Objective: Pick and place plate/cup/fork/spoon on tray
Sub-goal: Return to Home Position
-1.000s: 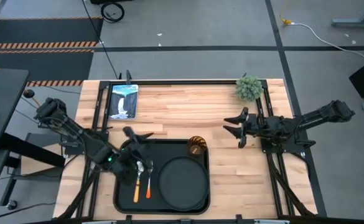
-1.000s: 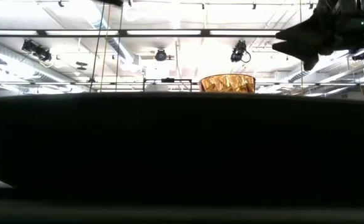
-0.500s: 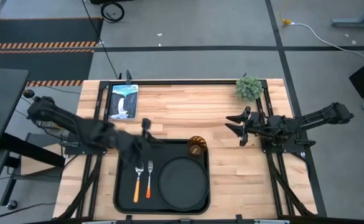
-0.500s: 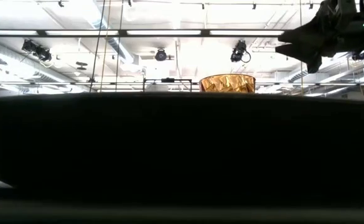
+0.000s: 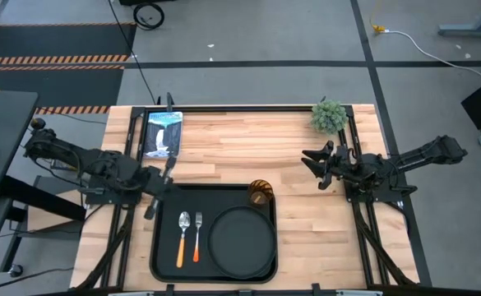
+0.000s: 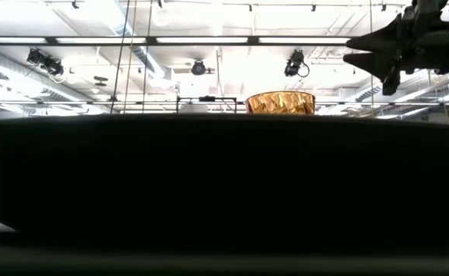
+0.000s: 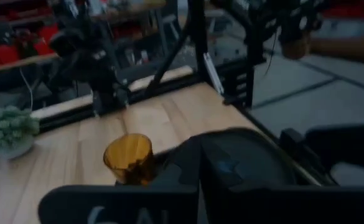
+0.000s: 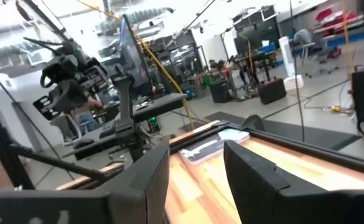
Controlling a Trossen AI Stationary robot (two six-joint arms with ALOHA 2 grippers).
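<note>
The black tray (image 5: 164,247) lies at the table's near middle. On it lie the round black plate (image 5: 242,240), the orange-handled spoon (image 5: 182,238) and, beside it, the fork (image 5: 197,237). The amber cup (image 5: 260,193) stands upright in the tray's far right corner, also in the left wrist view (image 7: 129,158) and above the tray's wall in the low view (image 6: 280,102). My left gripper (image 5: 163,182) hovers shut at the tray's far left corner, touching nothing. My right gripper (image 5: 316,162) hangs open over the right half of the table, with nothing between its fingers (image 8: 256,177).
A small green plant (image 5: 329,116) stands at the table's far right corner. A picture card (image 5: 163,134) lies at the far left. Bare wood shows between the tray and the far edge. Black frame rails (image 5: 363,222) run along both sides of the table.
My left gripper has drawn back from above the spoon and fork, toward the table's left and far edges, and has shut with nothing in it. Spoon and fork lie still on the tray.
</note>
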